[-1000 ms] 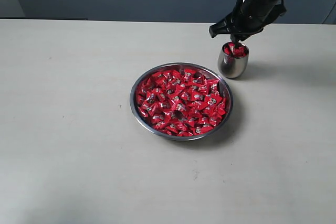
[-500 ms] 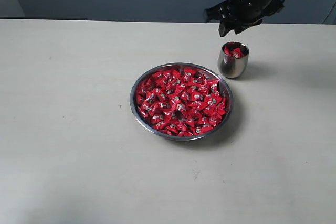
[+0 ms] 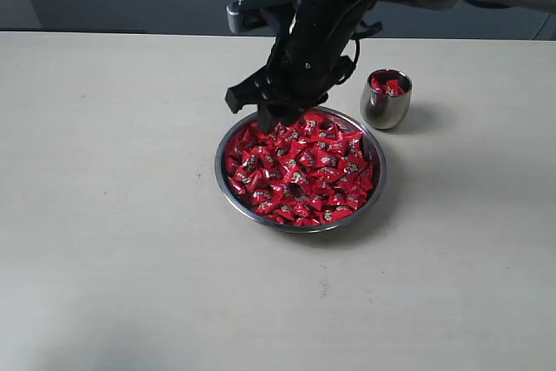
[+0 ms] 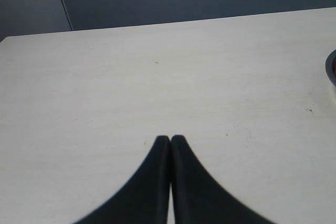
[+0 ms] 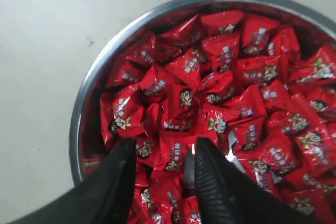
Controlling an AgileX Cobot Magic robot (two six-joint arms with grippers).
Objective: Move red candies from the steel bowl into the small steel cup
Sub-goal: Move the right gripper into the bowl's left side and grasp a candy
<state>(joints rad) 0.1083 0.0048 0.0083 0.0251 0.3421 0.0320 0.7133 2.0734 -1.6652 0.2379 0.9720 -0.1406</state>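
- Pale worktop (image 3: 113, 215), dark wall behind it.
- Steel bowl (image 3: 219, 162) near the worktop middle: wide, shallow, thin rim.
- Bowl packed with red candies (image 3: 300, 171), heaped to about rim height, a little bare bottom showing.
- Small steel cup (image 3: 385, 109) upright just beside the bowl's far-right rim, seemingly apart from it.
- More red candies at the cup's mouth, close to the brim.
- Right gripper (image 3: 261, 115) on a black arm reaching in from the right side, past the cup and across the bowl.
- Gripper tilted down over the bowl's far-left part, tips just inside the rim.
- Right wrist view: right gripper (image 5: 165, 153) with 2 black jaws spread, clear gap between them, candies visible through the gap, nothing pinched.
- Contact between jaw tips and candies: cannot tell.
- Same view: curved bowl rim (image 5: 84, 103), bare worktop (image 5: 42, 35) outside it.
- Candies (image 5: 220, 87) shiny, pillow-shaped, crimped ends, 1 small dark-and-white mark on each.
- Left wrist view: left gripper (image 4: 170, 140) with 2 dark jaws pressed together tip to tip, holding nothing.
- Plain worktop (image 4: 157, 77) and a sliver of the bowl beyond the left gripper, well apart from the cup.
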